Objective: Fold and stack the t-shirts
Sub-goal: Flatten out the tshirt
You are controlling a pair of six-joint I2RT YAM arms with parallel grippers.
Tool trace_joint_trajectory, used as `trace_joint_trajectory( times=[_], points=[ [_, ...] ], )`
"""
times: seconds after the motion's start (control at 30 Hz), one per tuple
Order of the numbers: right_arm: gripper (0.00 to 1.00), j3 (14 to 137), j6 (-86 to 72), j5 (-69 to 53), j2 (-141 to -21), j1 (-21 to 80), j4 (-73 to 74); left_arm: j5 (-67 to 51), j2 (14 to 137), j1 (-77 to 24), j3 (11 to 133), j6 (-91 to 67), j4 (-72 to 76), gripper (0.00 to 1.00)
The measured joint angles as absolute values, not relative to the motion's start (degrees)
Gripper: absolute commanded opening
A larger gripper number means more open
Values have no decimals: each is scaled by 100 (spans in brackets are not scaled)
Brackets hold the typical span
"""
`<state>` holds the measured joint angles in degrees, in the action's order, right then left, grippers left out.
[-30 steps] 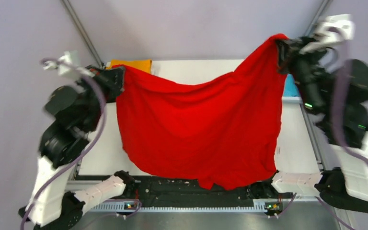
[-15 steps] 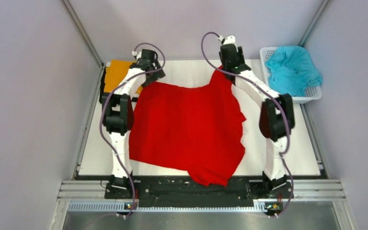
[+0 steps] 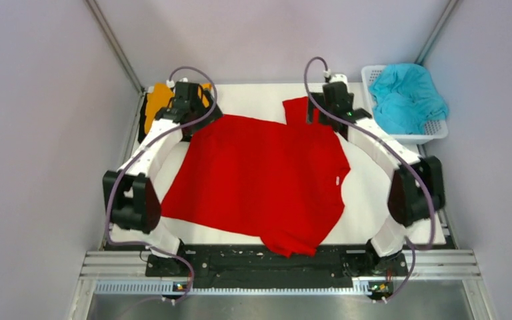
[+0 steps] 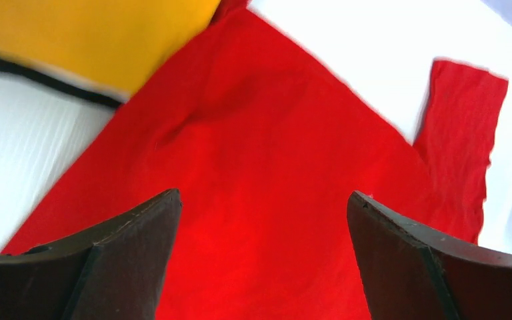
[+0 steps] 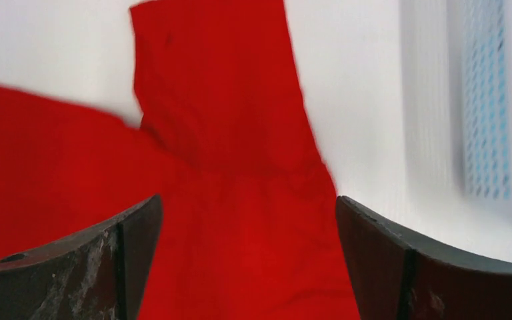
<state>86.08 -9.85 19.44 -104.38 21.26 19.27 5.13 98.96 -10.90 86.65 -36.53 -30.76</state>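
Observation:
A bright red t-shirt (image 3: 260, 180) lies spread out on the white table (image 3: 253, 100), its lower edge drooping over the near side. One sleeve (image 3: 297, 110) points to the back. My left gripper (image 3: 202, 113) hovers over the shirt's back left corner, open, with only red cloth (image 4: 273, 167) showing below the gap of that gripper (image 4: 263, 195). My right gripper (image 3: 327, 110) is above the sleeve, also open (image 5: 248, 199), with nothing between its fingers, and the sleeve (image 5: 220, 87) lies beneath it. A folded orange t-shirt (image 3: 157, 100) sits at the back left. A teal t-shirt (image 3: 407, 97) fills the basket.
A white perforated basket (image 3: 373, 72) stands at the back right, on the table's corner, and its wall (image 5: 487, 100) shows to the right of my right gripper. Grey walls close in on both sides. A black rail (image 3: 253, 263) runs along the near edge.
Both grippers have opened and let go of the red t-shirt. It has dropped from hanging between them to lying flat on the table. Both arms' elbows have swung inward.

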Motion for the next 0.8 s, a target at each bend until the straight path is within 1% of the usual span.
trace_joint_trajectory(
  times=[0.1,0.17,0.23,0.33,0.47,0.57,0.7,0.8],
  points=[
    [99,7087,-1741,1437,-9015,2128,1837,397,8917,-1179,7537,-3723,-2842,99],
    [99,6117,-2141,1109,-8313,2156,1715,301,8451,-1328,6836,-3736,-2753,99],
    [99,5334,-2429,840,-7944,2224,1734,148,8221,-1455,6331,-3736,-2663,99],
    [99,4587,-2683,543,-7972,2349,1791,-113,8189,-1586,5704,-3739,-2534,99],
    [99,4453,-2794,449,-8346,2386,1743,-318,8582,-1579,5494,-3758,-2386,99],
    [99,4654,-2827,600,-8759,2370,1632,-513,9026,-1579,5522,-3767,-2051,98],
    [99,5236,-2877,1007,-9421,2246,1588,-495,9832,-1647,5920,-3793,-2016,99],
    [99,5697,-2904,1262,-9861,2029,1594,-478,10289,-1708,6495,-3822,-1979,99]
  ],
)
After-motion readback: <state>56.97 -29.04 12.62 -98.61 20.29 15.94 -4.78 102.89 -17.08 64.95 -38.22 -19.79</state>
